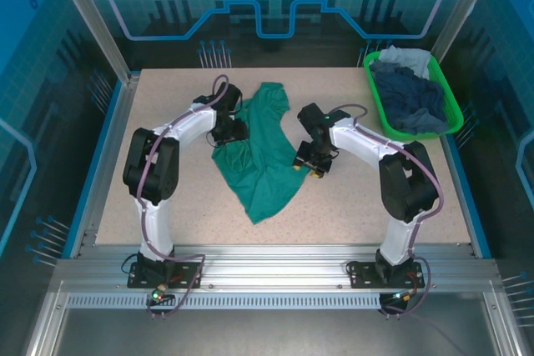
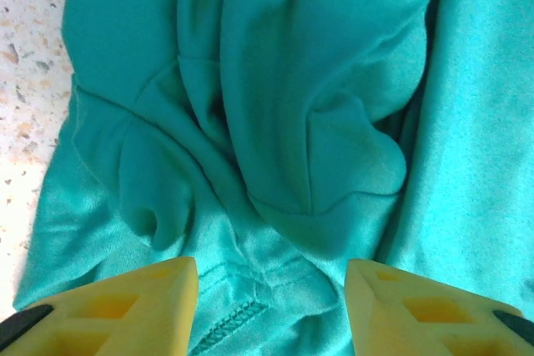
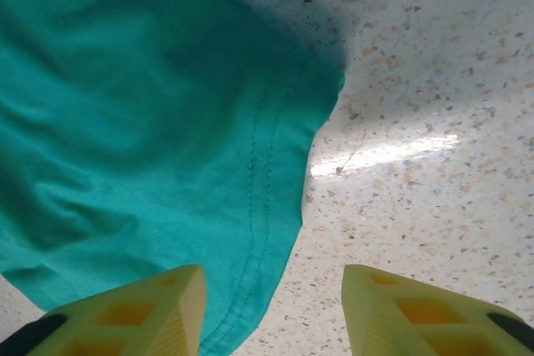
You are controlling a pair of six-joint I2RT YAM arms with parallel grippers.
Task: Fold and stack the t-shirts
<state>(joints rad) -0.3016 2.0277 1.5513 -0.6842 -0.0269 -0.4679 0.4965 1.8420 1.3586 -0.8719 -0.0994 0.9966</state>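
- A bright green basket [image 1: 377, 102] sat at the far right corner of the table [image 1: 375, 198].
- Two soft shirts lay in a heap inside the basket.
- The navy shirt [image 1: 410, 96] took up most of the room in it.
- The pale grey-blue shirt [image 1: 405, 57] was bunched up at the far end of the basket, partly on top of the navy one.
- The teal-green t-shirt [image 1: 267, 156] was not in the basket. It lay crumpled on the middle of the table, between the two arms.
- The left gripper [image 1: 229, 131] was over the far left part of that shirt.
- In the left wrist view, the left gripper [image 2: 271, 306] had its two yellow fingers [image 2: 125, 298] spread wide apart. Folds of the teal-green t-shirt [image 2: 317, 106] lay below and between them. No cloth was pinched, and I could not tell if the tips touched it.
- The right gripper [image 1: 313, 164] was at the right edge of the shirt.
- In the right wrist view, the right gripper [image 3: 271, 310] was also spread wide and held nothing.
- Its left finger [image 3: 133, 314] was over the stitched hem of the teal-green t-shirt [image 3: 125, 122]. Its other finger was over the bare speckled table [image 3: 434, 122].
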